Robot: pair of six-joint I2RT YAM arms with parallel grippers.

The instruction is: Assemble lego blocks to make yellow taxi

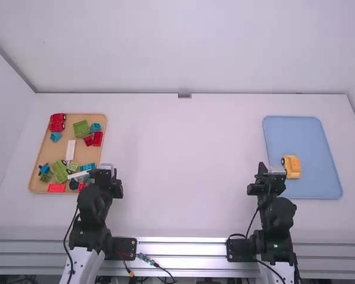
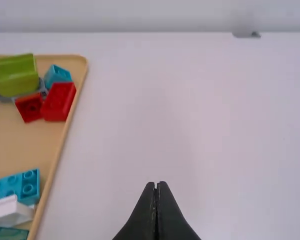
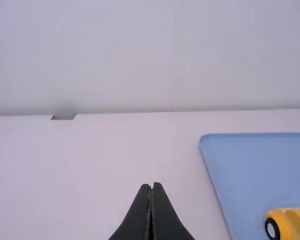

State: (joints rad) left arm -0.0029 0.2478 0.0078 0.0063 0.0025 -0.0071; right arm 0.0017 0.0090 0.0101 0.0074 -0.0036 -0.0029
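A yellow toy car body with dark wheels (image 1: 291, 166) lies on the blue tray (image 1: 307, 136); the right wrist view shows part of this yellow car (image 3: 291, 224). Just left of it is my right gripper (image 1: 262, 168), whose fingers meet in the right wrist view, where the right gripper (image 3: 149, 186) holds nothing. My left gripper (image 1: 113, 173) stands beside the wooden tray's right edge. In its wrist view, the left gripper (image 2: 157, 185) is shut with nothing between its tips.
The wooden tray (image 1: 42, 160) at the left holds several blocks: a green one (image 1: 81, 129), red ones, blue ones and white ones, plus a red car (image 1: 57, 122). Bare white table (image 1: 189, 165) lies between the two trays. A wall rises behind the table's far edge.
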